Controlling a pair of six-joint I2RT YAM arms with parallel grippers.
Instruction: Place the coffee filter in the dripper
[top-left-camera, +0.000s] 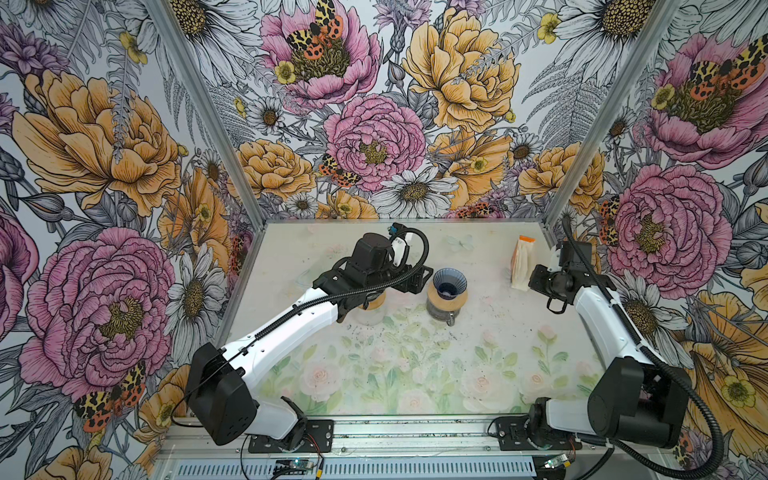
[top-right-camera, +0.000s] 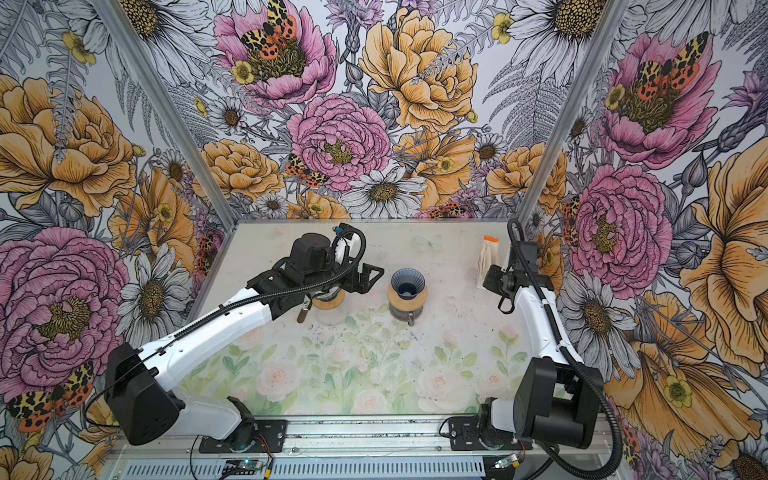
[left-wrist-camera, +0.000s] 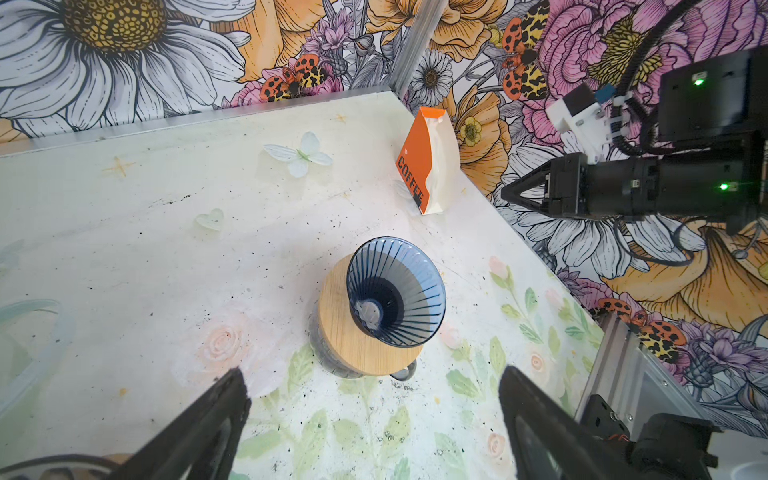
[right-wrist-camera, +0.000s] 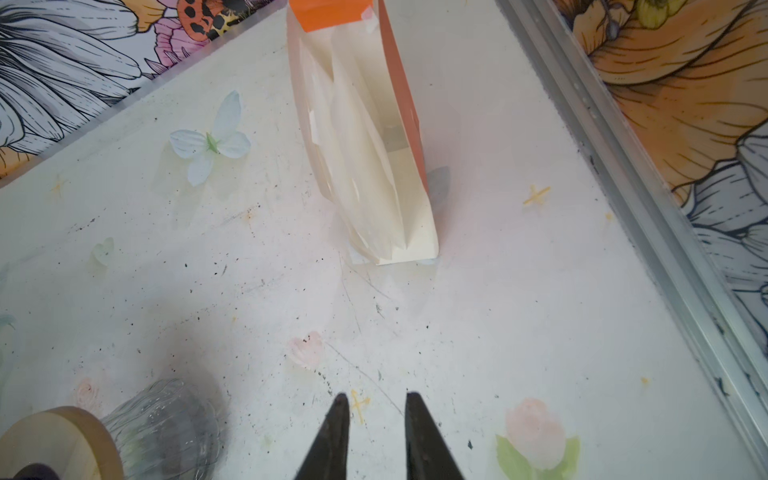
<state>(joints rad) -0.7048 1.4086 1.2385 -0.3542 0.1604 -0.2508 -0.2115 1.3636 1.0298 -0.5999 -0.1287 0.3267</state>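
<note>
Left hand (left-wrist-camera: 370, 374) gapes near dripper (left-wrist-camera: 395, 299); right hand (right-wrist-camera: 376, 397), slightly parted, faces filters (right-wrist-camera: 365, 166).

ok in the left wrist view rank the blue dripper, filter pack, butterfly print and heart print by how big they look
1. blue dripper, though nearest the camera
2. filter pack
3. butterfly print
4. heart print

Over dripper (top-left-camera: 449, 279): mouth stood clear.
Dripper to filter packet (top-left-camera: 523, 262): bare table (top-left-camera: 490, 332) lay passable.
Dripper's left: left gripper (left-wrist-camera: 370, 374) crowded close.
Packet's right: side wall (top-left-camera: 665, 208) stood near.
</note>
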